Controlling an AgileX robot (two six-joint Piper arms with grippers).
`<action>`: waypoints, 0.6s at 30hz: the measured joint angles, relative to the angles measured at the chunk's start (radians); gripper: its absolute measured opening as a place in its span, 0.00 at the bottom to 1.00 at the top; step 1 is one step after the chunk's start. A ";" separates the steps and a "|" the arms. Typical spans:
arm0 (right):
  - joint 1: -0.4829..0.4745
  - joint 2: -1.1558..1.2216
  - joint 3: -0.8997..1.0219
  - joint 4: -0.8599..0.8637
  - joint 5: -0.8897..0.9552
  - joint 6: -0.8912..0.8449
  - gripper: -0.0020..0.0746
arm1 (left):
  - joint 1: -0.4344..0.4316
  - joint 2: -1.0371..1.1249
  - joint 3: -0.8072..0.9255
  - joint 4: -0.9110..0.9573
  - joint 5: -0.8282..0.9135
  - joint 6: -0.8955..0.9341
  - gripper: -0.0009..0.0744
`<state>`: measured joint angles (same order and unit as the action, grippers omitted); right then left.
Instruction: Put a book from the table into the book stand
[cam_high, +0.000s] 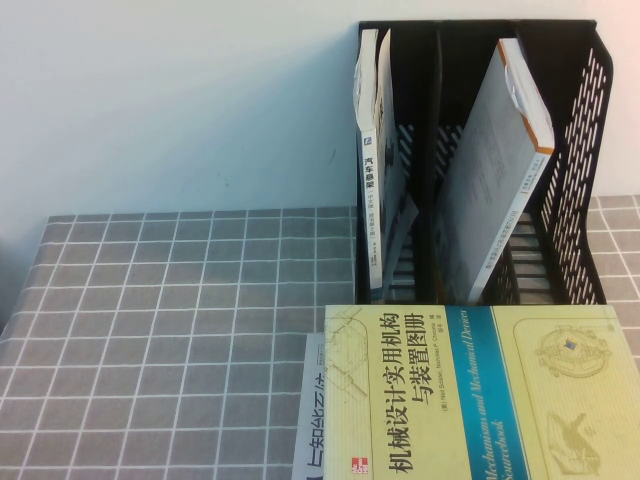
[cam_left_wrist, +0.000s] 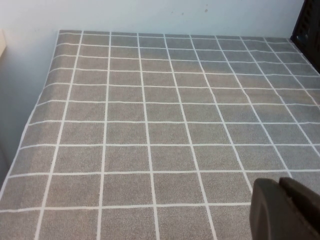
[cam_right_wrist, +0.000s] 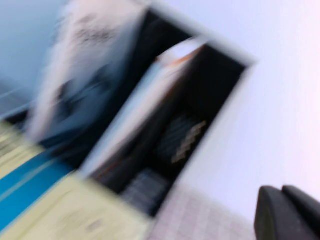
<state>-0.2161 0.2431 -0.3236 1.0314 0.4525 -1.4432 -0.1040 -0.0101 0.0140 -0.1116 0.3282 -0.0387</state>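
Observation:
A large yellow-green book (cam_high: 480, 400) with a blue band lies flat at the table's front right, on top of a white book (cam_high: 312, 440). Behind it stands the black mesh book stand (cam_high: 575, 120). A grey book (cam_high: 490, 170) leans in its right compartment and white books (cam_high: 372, 130) stand in its left one. Neither gripper shows in the high view. My left gripper (cam_left_wrist: 281, 189) is shut and empty above bare tablecloth. My right gripper (cam_right_wrist: 282, 194) is shut and empty, in the air facing the stand (cam_right_wrist: 210, 85) and the yellow-green book (cam_right_wrist: 65, 210).
A grey tablecloth with a white grid (cam_high: 180, 300) covers the table, and its left half is bare. A pale wall (cam_high: 180, 100) stands right behind the table and the stand. The table's left edge (cam_left_wrist: 30, 120) shows in the left wrist view.

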 joint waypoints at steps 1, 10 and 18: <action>0.000 -0.034 0.001 0.002 -0.050 0.000 0.02 | 0.000 0.000 0.000 0.000 0.000 0.000 0.01; 0.000 -0.185 0.002 -0.293 -0.122 0.388 0.02 | 0.000 0.000 0.000 0.000 0.000 0.000 0.01; 0.004 -0.258 0.063 -0.817 -0.157 1.157 0.02 | 0.000 0.000 0.000 0.000 0.000 0.000 0.01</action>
<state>-0.2120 -0.0147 -0.2609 0.2149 0.2960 -0.2862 -0.1040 -0.0101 0.0140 -0.1116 0.3282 -0.0387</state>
